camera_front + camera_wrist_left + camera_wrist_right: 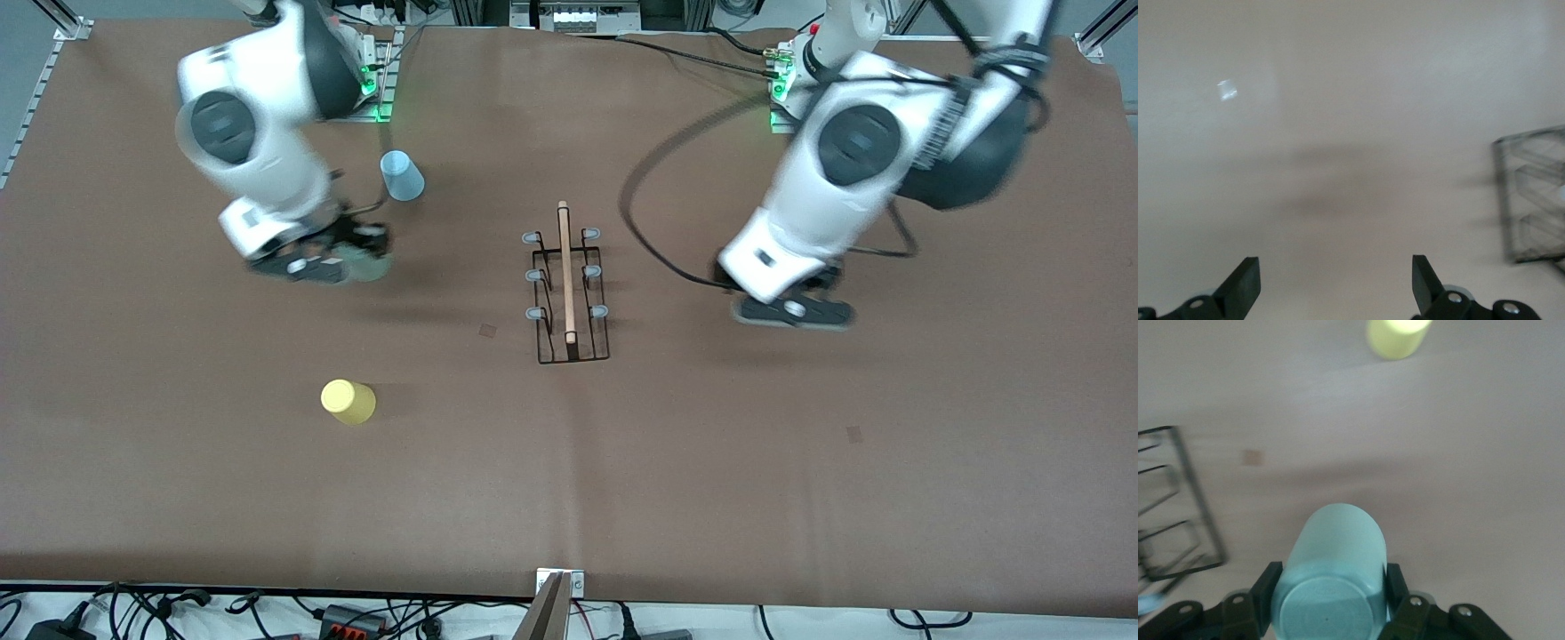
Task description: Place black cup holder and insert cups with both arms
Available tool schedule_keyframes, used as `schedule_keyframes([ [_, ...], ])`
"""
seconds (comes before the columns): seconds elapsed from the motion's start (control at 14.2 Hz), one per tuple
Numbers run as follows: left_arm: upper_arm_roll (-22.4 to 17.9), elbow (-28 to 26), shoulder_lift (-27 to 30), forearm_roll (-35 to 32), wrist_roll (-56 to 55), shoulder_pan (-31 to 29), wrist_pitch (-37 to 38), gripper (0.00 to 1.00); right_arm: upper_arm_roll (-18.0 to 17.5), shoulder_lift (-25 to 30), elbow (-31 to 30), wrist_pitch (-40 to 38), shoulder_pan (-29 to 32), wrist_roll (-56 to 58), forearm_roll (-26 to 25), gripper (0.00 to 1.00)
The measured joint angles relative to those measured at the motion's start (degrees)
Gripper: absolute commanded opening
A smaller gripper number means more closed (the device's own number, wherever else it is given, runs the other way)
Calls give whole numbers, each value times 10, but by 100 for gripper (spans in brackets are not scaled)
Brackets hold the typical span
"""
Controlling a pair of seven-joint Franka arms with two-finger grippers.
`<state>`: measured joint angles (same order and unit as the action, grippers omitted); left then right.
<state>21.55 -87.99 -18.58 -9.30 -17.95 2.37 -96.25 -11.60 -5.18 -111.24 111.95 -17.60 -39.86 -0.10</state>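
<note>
The black cup holder [569, 284] stands upright mid-table with its wooden rod on top; it also shows in both wrist views [1533, 193] [1173, 513]. My right gripper [351, 258] [1331, 581] is shut on the pale mint green cup [1335, 553] [368, 264], over the table toward the right arm's end. The light blue cup [402, 175] stands upside down beside it, farther from the front camera. Nearer that camera is the yellow cup [348, 401] [1397, 335]. My left gripper [791, 307] [1336, 280] is open and empty over bare table, beside the holder toward the left arm's end.
A black cable [640, 231] loops above the brown table cover [800, 462] between the holder and the left arm. Small dark marks [488, 330] dot the cover. Cables and plugs [338, 613] lie along the table edge nearest the front camera.
</note>
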Motion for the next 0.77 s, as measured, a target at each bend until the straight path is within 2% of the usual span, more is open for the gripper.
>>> schedule_keyframes([
  [0.14, -1, -3, -2, 0, 55, -34, 61, 100, -38, -18, 34, 1, -32, -111, 0, 19],
  [0.35, -1, 9, 0, 0, 97, -78, 131, 100, -52, -73, 88, 22, -95, -232, -1, 19],
  [0.56, -1, 88, 5, 0, 116, -104, 211, 100, -52, -121, 100, 49, -122, -257, -1, 19],
  [0.77, -8, 144, 22, 10, 149, -137, 240, 100, -51, -148, 102, 57, -125, -257, -3, 20],
])
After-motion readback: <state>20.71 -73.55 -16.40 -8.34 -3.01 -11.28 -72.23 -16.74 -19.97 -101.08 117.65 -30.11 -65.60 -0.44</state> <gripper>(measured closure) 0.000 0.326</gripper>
